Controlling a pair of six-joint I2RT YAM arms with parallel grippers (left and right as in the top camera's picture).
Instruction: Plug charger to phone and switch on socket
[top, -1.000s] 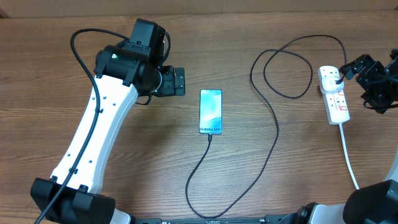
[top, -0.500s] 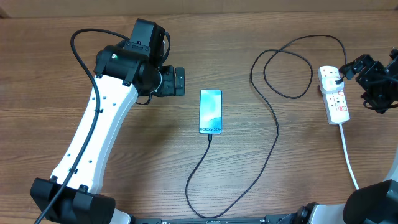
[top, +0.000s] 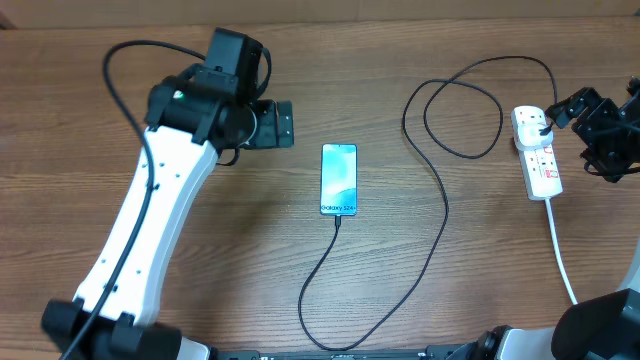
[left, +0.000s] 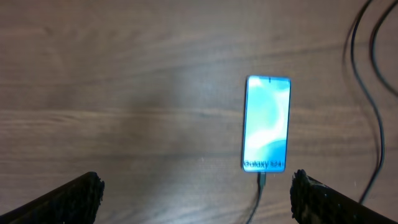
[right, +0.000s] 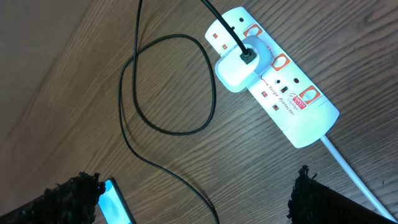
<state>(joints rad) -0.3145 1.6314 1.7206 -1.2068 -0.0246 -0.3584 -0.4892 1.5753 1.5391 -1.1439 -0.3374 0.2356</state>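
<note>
Wooden table (top: 500, 270) is topped by the phone (top: 339, 180) at centre, charger (top: 445, 215) run from it to the socket (top: 538, 158) at 3 o'clock. Jaws of left gripper (top: 287, 125) and right gripper (right: 194, 186) are held apart, empty.

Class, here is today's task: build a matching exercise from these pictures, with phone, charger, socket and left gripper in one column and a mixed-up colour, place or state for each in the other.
Column one:
1 phone
2 charger
3 socket
4 left gripper

Column two:
A white, far right in the overhead view
B fingers apart, holding nothing
C lit blue screen, face up
D thin, black, looped

Pairs: 1-C; 2-D; 3-A; 4-B
</note>
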